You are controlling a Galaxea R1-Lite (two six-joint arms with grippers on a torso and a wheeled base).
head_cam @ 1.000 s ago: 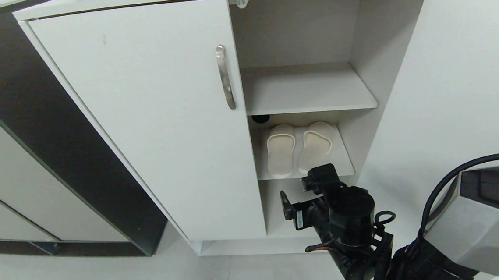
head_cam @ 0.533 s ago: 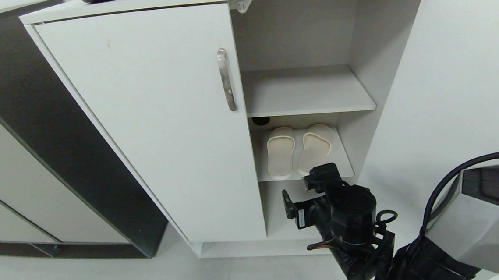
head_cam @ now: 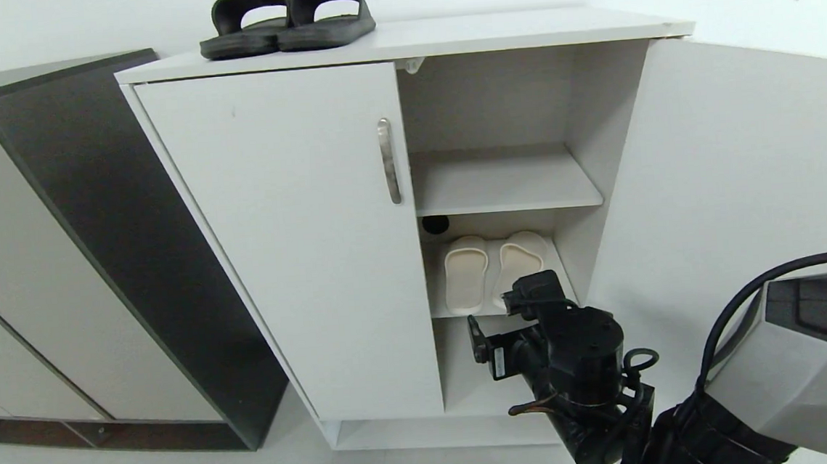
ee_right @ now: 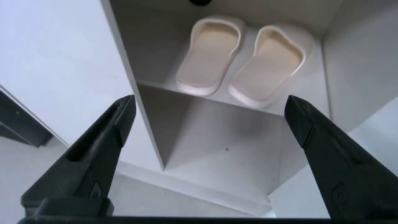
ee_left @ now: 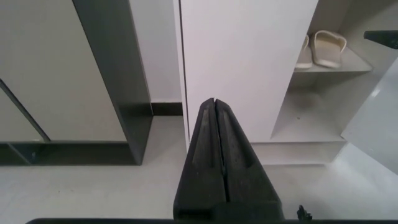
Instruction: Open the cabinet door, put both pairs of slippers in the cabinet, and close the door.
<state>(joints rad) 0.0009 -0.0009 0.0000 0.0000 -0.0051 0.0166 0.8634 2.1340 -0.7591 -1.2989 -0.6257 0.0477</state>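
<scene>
Cabinet: white, fills the centre of the head frame. Its right door is swung wide open toward the right edge. The left door is shut, with a metal handle at its inner edge.

Black slippers: upper centre-left, side by side and touching on the cabinet top, not yet stowed. Upper shelf is bare, so it looks like their slot.

Cream slippers: already on the middle shelf, centre-right, lying flat with toes pointing inward.

Right gripper: lower centre-right of the head frame, in front of the open bay and below the cream pair. Fingers are spread wide and hold nothing.

Left gripper: fingers pressed together and empty, aimed at the lower part of the shut door.

Handling guess for the black pair:
- They look like moulded foam or rubber slides. Probably light, bendy, matte enough not to slip, and not fragile.
- The soles will flex, so a pinch at the toe or heel would droop.
- Better to pinch where the two inner edges meet, taking both sidewalls or straps in one grasp.
- The strap arch is the stiffest handhold.
- They sit high up, so the reach is the hard part, not the weight.
</scene>
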